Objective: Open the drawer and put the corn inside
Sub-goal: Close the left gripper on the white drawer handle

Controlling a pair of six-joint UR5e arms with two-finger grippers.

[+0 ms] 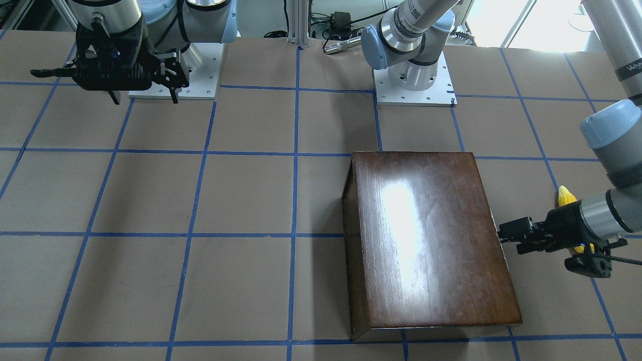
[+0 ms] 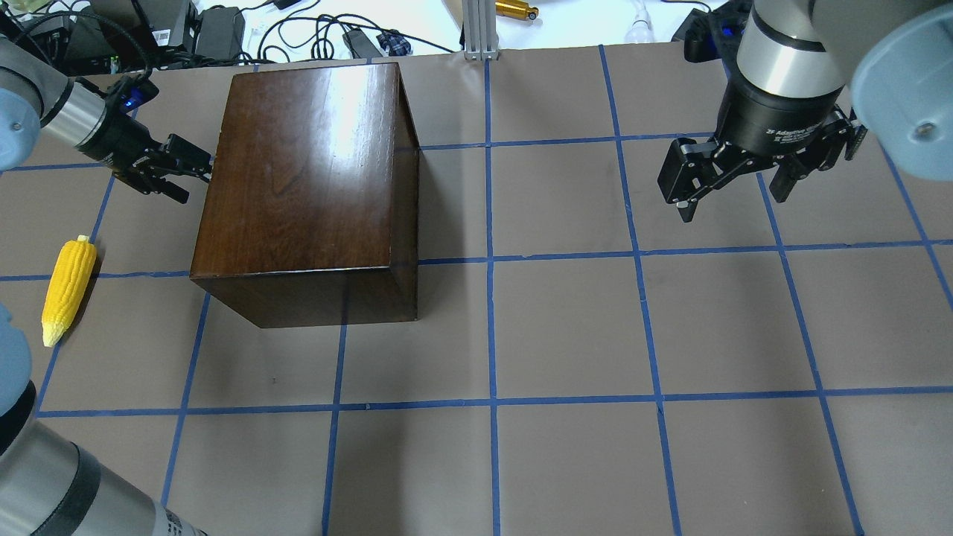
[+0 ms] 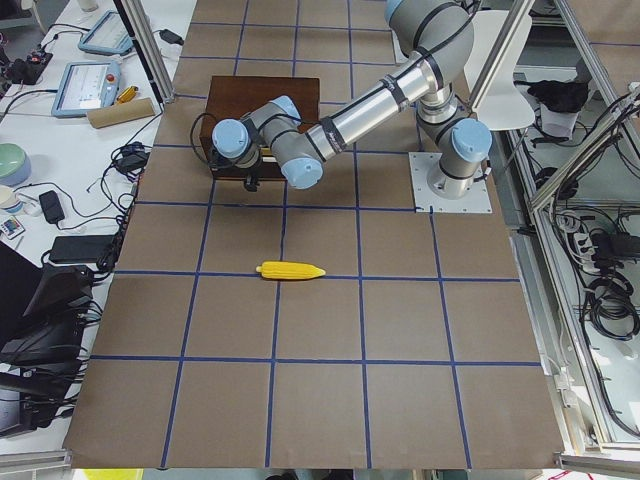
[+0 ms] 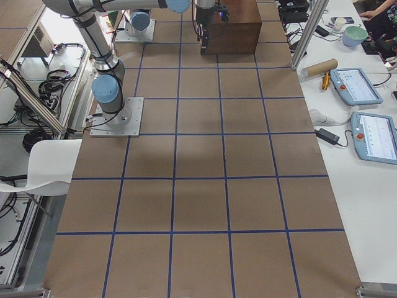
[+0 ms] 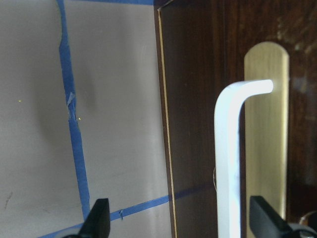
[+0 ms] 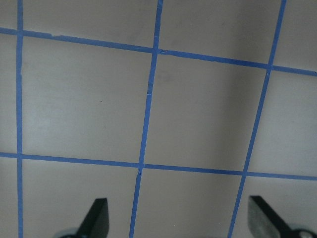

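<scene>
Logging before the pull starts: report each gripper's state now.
Left gripper: open, holding nothing, fingers on either side of the metal pull.
Right gripper: open, holding nothing, above the table.

The left silver-and-grey arm (image 3: 370, 100) extends low with its wrist tilted steeply downward. It holds the left black two-finger gripper (image 2: 192, 177) pointing mostly down at a tilt, just beside the robot's-left face of the dark brown glossy wooden box (image 2: 305, 164), jaws spread wide (the wrist view shows both fingertips apart). The right black two-finger gripper (image 2: 733, 199) hangs pointing downward, well apart from the box on its other side, jaws likewise spread.
</scene>
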